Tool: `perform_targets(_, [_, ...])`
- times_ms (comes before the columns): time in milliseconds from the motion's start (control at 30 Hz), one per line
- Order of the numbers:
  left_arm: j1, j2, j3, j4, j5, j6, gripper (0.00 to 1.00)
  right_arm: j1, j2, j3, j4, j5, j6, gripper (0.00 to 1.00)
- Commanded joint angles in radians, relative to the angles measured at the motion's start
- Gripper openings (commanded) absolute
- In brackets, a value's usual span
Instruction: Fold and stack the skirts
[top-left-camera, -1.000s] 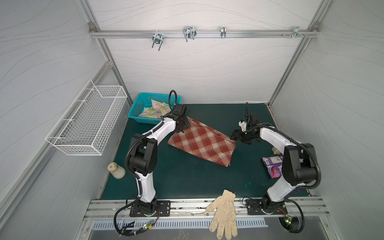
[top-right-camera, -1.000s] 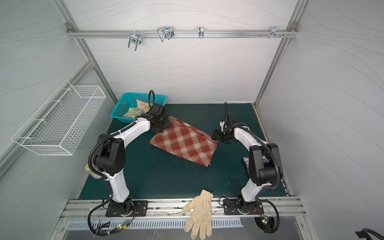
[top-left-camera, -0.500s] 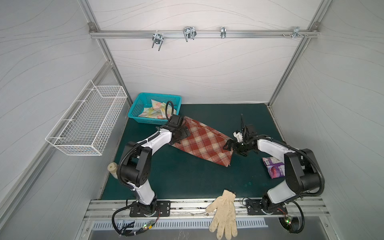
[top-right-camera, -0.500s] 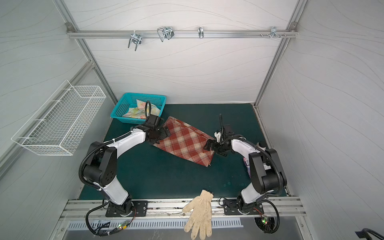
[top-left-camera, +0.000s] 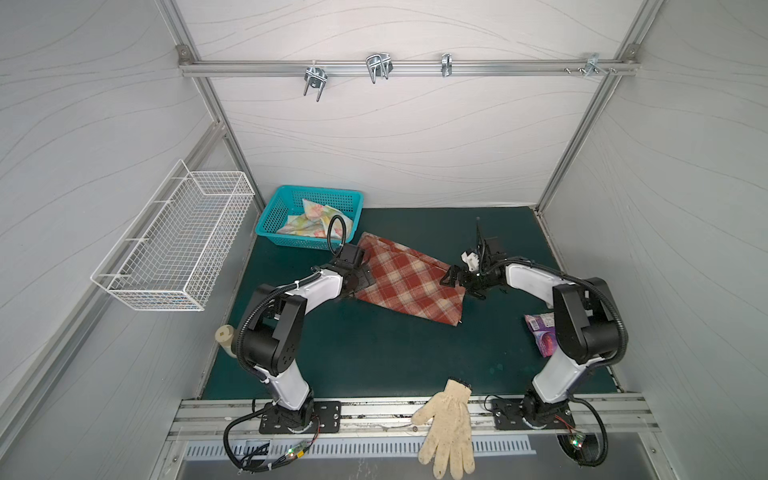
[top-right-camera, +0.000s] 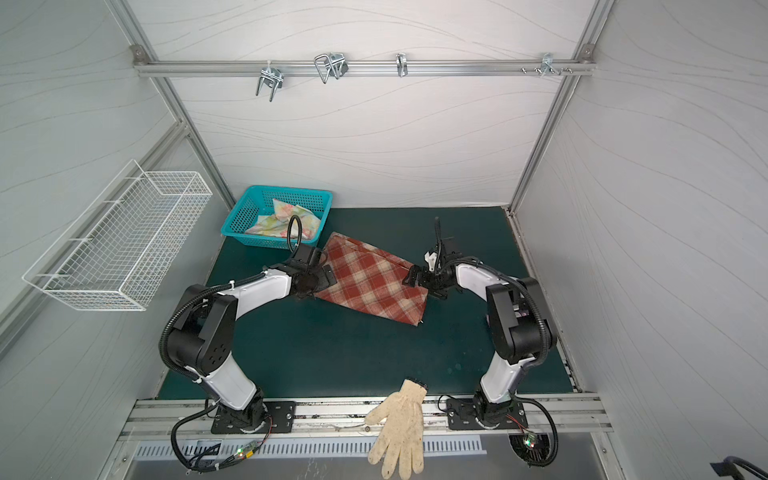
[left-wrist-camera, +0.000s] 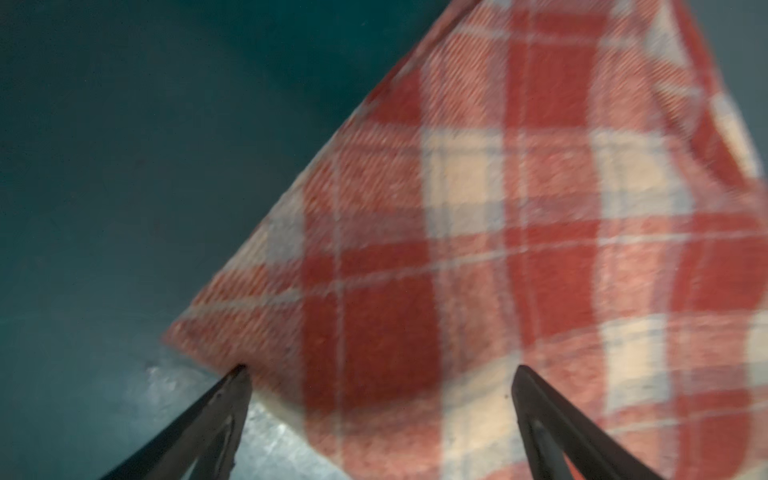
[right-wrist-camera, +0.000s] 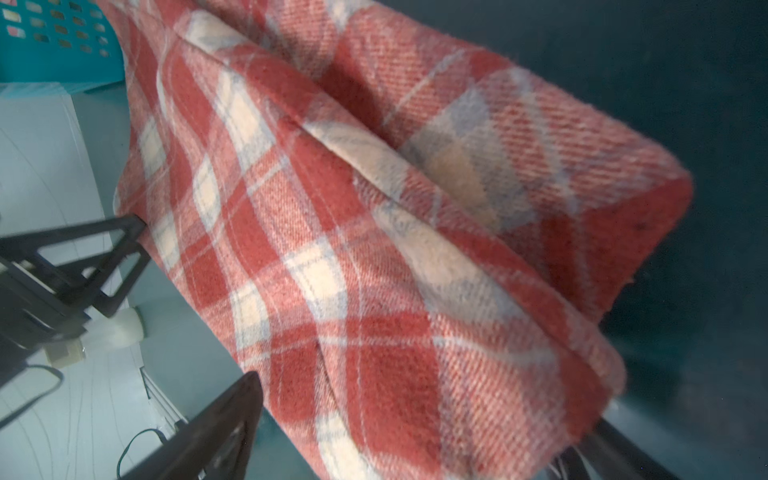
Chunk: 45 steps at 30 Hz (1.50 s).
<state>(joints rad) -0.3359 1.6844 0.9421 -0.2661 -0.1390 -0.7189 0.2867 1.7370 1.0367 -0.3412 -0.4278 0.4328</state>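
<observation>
Woollen-looking twill, thick and fuzzy, is what you are dealing with in the rust-red and cream plaid skirt. Judge it soft but with body, fairly heavy for cloth, grippy rather than slippery, and in no way fragile. It lies flat and slanted on the green tabletop, its far left corner just beside the teal basket and its long edge running towards the near right. The right wrist view shows doubled layers with a rounded edge, so expect a bulky bite there.

Your left hand sits at the skirt's left edge with its fingers spread wide. The left wrist view shows a corner of the cloth lying between them, and they are not pinching it. Your right hand is at the right edge, likewise fully spread and holding nothing, with the cloth just in front of it.

Take hold at the corners, pinching through every layer, with one hand at each end of the same edge, so the fold carries over evenly. A bite in mid-panel would probably lift only the top layer.

The floral skirt lies crumpled in the basket. It looks thin and limp, so it is likely light and prone to slide and bunch. Pick it up by a clear edge or the waist, which you cannot make out from here
</observation>
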Motion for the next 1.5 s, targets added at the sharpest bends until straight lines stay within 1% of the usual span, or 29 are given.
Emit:
perform_targets(0, [-0.002,-0.054,-0.059,0.077,-0.046,-0.042,0.98,-0.017,0.032,0.041,-0.002,0.006,-0.004,0.99])
perform_targets(167, [-0.011,-0.092,-0.172,0.166,-0.045,-0.094,0.98,-0.048,0.068,0.096,-0.024,0.024,-0.027,0.99])
perform_targets(333, [-0.048,-0.131,-0.232,0.196,-0.043,-0.128,0.98,-0.066,0.134,0.194,-0.065,0.075,-0.061,0.99])
perform_targets(433, [-0.073,-0.180,-0.247,0.179,-0.049,-0.138,0.98,-0.080,0.190,0.266,-0.077,0.072,-0.065,0.99])
perform_targets(533, [-0.077,-0.247,-0.245,0.144,-0.057,-0.130,0.98,-0.083,0.209,0.314,-0.106,0.064,-0.068,0.99])
perform_targets(600, [-0.077,-0.295,-0.227,0.097,-0.088,-0.105,0.98,-0.077,0.169,0.281,-0.084,0.060,-0.057,0.99])
perform_targets(667, [-0.073,-0.333,-0.204,0.067,-0.122,-0.079,0.98,-0.077,0.102,0.215,-0.050,0.058,-0.042,0.99])
perform_targets(733, [-0.056,-0.346,-0.169,0.047,-0.125,-0.054,0.98,-0.076,0.034,0.138,-0.018,0.062,-0.027,0.99])
perform_targets(867, [0.002,-0.287,-0.096,0.020,-0.078,-0.016,0.98,-0.055,-0.051,0.031,0.000,0.066,-0.017,0.99])
perform_targets(933, [0.024,-0.233,-0.061,0.019,-0.063,0.013,0.99,-0.031,-0.086,-0.014,0.004,0.091,-0.015,0.99])
perform_targets(1067, [0.059,-0.115,-0.002,0.019,-0.036,0.043,0.98,-0.009,-0.124,-0.096,0.045,0.104,0.014,0.99])
perform_targets(1200, [0.066,-0.020,0.022,0.070,-0.007,0.058,0.98,-0.008,-0.120,-0.157,0.097,0.098,0.039,0.99])
perform_targets(1300, [0.067,0.027,0.037,0.076,0.001,0.052,0.98,0.004,-0.108,-0.182,0.120,0.101,0.048,0.98])
perform_targets(1467, [0.067,0.046,0.026,0.089,0.000,0.041,0.98,0.034,-0.080,-0.191,0.156,0.104,0.064,0.92])
